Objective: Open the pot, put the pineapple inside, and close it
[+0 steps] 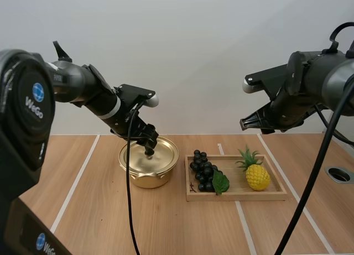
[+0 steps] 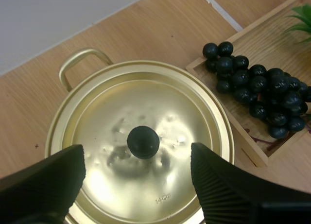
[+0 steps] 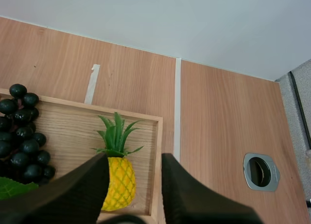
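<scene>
The left gripper (image 2: 137, 157) and right gripper (image 1: 247, 124) are being held released, the left straddling the golden metal pot (image 1: 145, 179)'s black knob (image 2: 143, 142) centre-left.

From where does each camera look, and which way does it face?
High view: behind and above the bases, facing forward and down; both arms show, left gripper over the pot, right gripper above the tray.
Left wrist view: on the left arm, looking down on the lid; open fingers flank the knob.
Right wrist view: on the right arm, looking down on the pineapple between open fingers.
Both wrist views share the grapes and tray.
</scene>
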You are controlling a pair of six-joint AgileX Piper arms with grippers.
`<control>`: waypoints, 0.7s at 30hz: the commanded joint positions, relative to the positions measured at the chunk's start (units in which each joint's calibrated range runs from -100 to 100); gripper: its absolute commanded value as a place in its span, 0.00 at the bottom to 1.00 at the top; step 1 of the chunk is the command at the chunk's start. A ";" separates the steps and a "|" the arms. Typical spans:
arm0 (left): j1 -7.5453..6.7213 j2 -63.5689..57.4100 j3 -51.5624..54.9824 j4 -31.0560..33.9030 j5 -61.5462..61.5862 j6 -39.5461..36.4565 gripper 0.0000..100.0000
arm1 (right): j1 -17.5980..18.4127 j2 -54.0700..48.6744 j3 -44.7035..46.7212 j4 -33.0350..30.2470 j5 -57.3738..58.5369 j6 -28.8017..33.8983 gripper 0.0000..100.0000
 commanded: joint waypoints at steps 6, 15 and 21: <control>0.06 3.87 -0.29 -1.66 -3.34 0.50 1.00 | -0.30 -0.20 -0.54 -0.18 -1.04 -0.32 0.67; -3.03 4.03 -0.29 -0.74 -7.49 1.44 1.00 | -0.30 -0.20 -0.54 0.60 -1.04 -0.32 0.67; -5.20 4.03 -0.29 6.48 -13.24 -3.05 1.00 | -0.30 -0.20 -0.54 0.58 -0.55 -0.32 0.67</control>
